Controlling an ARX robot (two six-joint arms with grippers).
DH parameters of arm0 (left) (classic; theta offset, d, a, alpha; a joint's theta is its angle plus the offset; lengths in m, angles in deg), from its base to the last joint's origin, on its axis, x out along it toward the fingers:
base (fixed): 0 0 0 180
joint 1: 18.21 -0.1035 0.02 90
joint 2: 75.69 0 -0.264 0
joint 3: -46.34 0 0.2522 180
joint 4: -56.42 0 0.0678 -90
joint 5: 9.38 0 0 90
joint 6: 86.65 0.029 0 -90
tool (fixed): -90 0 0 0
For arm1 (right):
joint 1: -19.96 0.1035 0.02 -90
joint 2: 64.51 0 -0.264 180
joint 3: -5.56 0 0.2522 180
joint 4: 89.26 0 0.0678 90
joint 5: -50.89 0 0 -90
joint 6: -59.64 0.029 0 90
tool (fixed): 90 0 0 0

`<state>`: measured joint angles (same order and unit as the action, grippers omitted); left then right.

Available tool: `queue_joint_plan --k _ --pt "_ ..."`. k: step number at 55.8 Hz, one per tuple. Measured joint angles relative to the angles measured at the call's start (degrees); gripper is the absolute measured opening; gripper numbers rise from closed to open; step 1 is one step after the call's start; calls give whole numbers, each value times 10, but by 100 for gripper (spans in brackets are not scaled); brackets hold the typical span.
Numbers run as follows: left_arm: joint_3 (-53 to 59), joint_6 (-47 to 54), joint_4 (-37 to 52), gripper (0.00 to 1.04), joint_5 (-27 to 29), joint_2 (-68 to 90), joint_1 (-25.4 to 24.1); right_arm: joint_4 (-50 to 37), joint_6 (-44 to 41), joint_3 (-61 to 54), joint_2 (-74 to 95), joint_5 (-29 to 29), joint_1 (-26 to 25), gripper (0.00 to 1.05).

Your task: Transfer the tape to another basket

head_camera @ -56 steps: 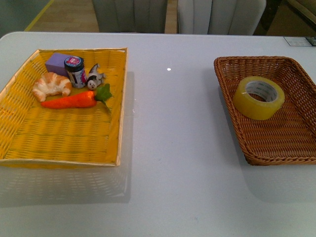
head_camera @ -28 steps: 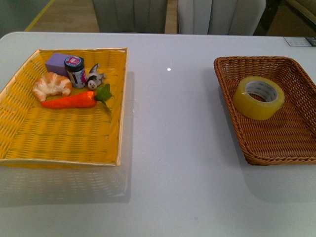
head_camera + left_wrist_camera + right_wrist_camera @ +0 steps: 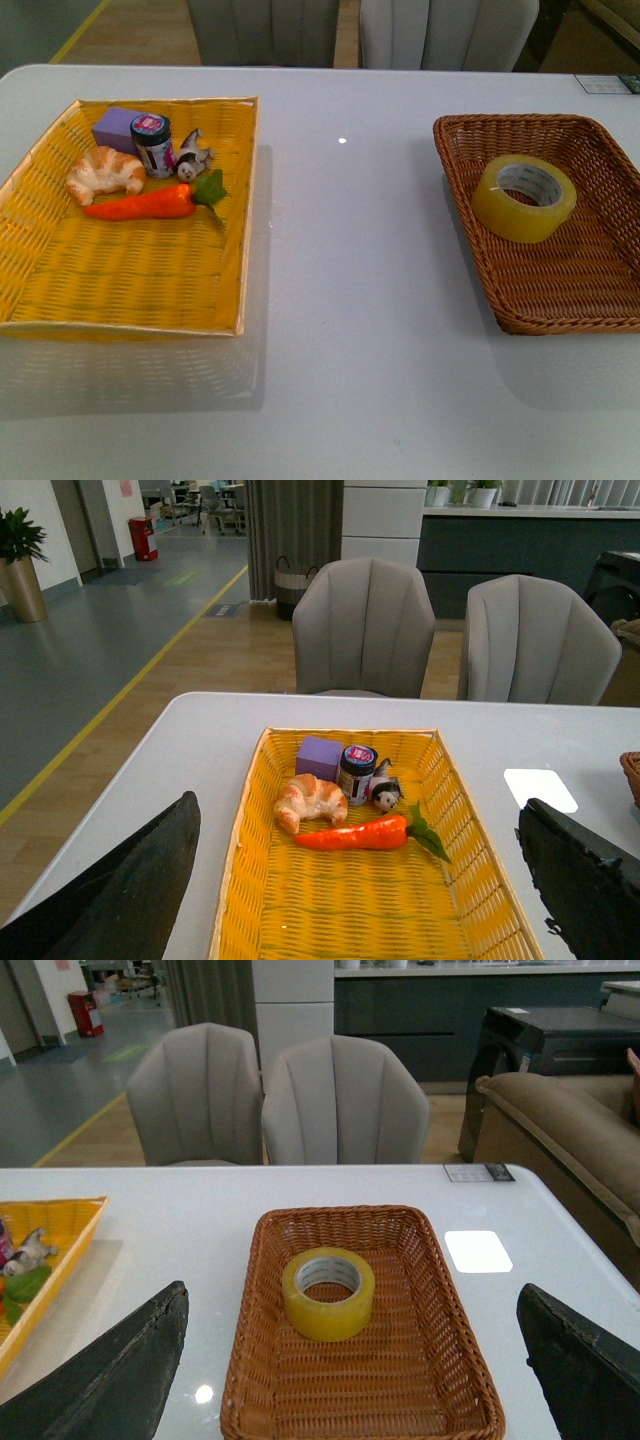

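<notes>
the tape (image 3: 524,198) lies flat in the brown basket (image 3: 600,290) at the frame's right, both grippers wide open and empty, so a shallow pinch could slip off its slick rim.

tape (image 3: 328,1293) lying flat in brown basket (image 3: 420,1380), right tool (image 3: 345,1380) fingers (image 3: 110,1380) spread wide

The tape (image 3: 524,198) is lying flat in the basket (image 3: 570,285), its hole facing up. It is a wide, translucent yellowish roll with a white core carrying small print. It is sitting toward the far left part of the basket. The basket, dark brown woven wicker with low sloped sides, is resting on the right of the worktop.
</notes>
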<state>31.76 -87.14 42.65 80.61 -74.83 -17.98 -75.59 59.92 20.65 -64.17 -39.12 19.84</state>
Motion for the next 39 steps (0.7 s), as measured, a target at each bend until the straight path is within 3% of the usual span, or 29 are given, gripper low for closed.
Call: queue_joint_plan --k 39 --pt "0 0 0 96 0 0 0 0 0 0 0 0 0 96"
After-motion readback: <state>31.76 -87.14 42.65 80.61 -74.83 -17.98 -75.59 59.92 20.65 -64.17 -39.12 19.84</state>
